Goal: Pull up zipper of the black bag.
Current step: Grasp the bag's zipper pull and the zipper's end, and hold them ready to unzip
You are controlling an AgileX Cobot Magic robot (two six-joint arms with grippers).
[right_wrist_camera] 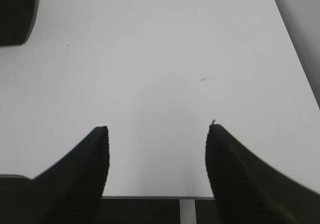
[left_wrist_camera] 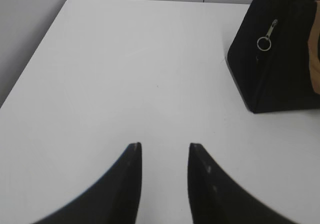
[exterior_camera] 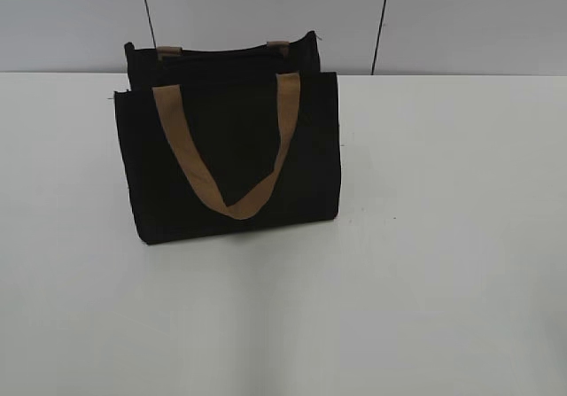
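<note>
The boxy black fabric bag (exterior_camera: 230, 161) with tan-brown webbing handles (exterior_camera: 226, 161) stands upright on the white table (exterior_camera: 443, 263), its small silvery ring-ended zipper pull (left_wrist_camera: 267, 36) on the end panel facing the left gripper (left_wrist_camera: 164, 146). That gripper's jaws are parted and empty, well short of the bag. The right gripper (right_wrist_camera: 157, 130) is spread wider, also empty, over bare table. The pull is tiny, so a slightly off approach could close on fabric, and pulling with the bag unbraced might tip or drag it.

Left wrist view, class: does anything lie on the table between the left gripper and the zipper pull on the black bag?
Nothing visible does. Only bare white table lies between the open left gripper and the zipper on the black bag's side panel.
</note>
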